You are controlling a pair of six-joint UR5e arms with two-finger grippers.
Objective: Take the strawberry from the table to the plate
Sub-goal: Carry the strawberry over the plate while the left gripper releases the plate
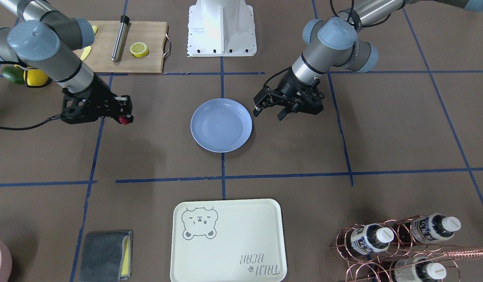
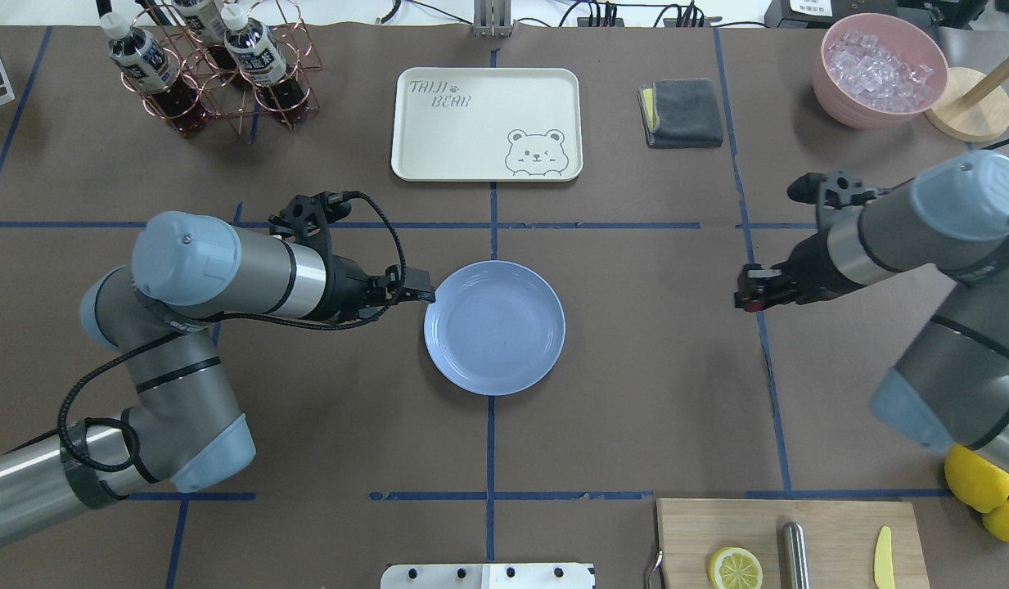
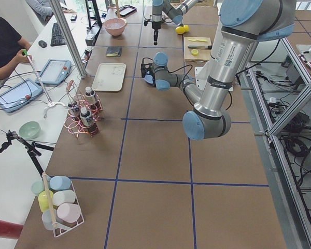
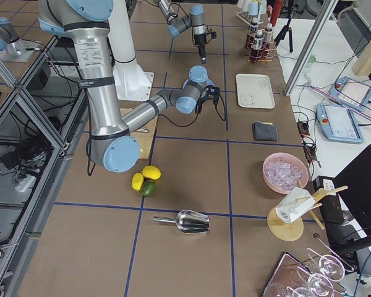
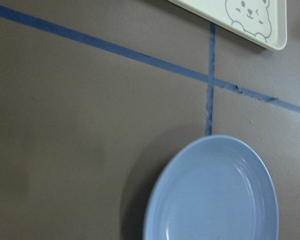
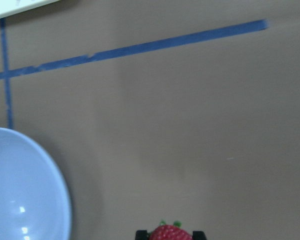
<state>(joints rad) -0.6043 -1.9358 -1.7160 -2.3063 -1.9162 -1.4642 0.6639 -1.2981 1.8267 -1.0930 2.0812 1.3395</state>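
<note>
A strawberry (image 1: 124, 120), small and dark red, is held between the right jaws, which are closed on its sides. It is carried at the end of the right arm (image 1: 49, 55), well apart from the light blue plate (image 1: 221, 125) at the middle of the bench (image 1: 155, 156). From the right wrist camera only the berry's top and green cap are seen, wedged between the two jaw tips. It appears to be lifted off the brown paper, though the gap beneath cannot be confirmed.

The fruit is judged light, soft and easily bruised, with a skin that may slip. A gentle hold across its broad shoulders is thought safest, and a low release onto the plate is advised.

The plate is shown bare. The left jaws are seen open and holding nothing, just beside the plate's rim. Beyond it lie a cream bear-printed tray (image 1: 227, 243) and a wooden cutting board (image 1: 147, 58) bearing a lemon half (image 1: 139, 49).
</note>
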